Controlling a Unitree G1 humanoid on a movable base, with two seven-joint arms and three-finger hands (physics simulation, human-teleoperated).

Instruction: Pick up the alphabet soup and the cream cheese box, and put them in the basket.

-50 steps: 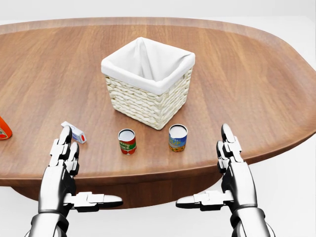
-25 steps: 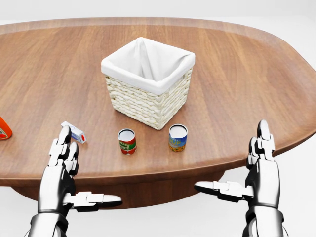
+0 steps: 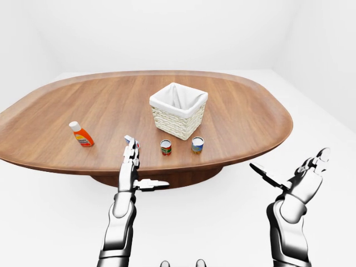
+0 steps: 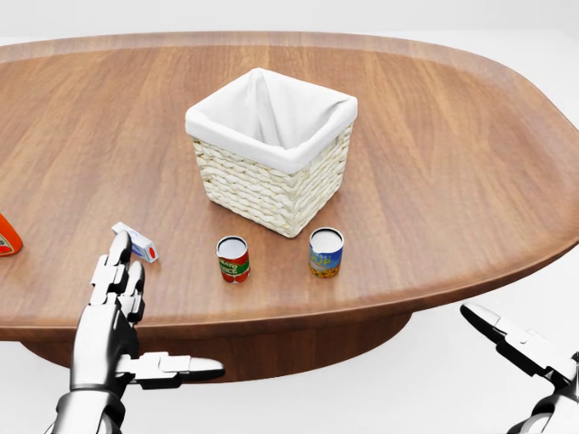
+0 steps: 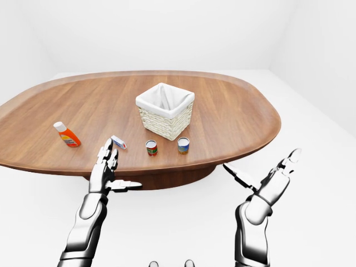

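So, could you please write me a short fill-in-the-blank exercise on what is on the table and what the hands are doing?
1. The basket is lined with ____ cloth.
2. In the head view, the red can stands to the ____ of the blue and yellow can.
3. The orange bottle has a ____ cap.
4. The left hand and right hand both have their fingers ____, holding nothing.

Missing words: white; left; white; open
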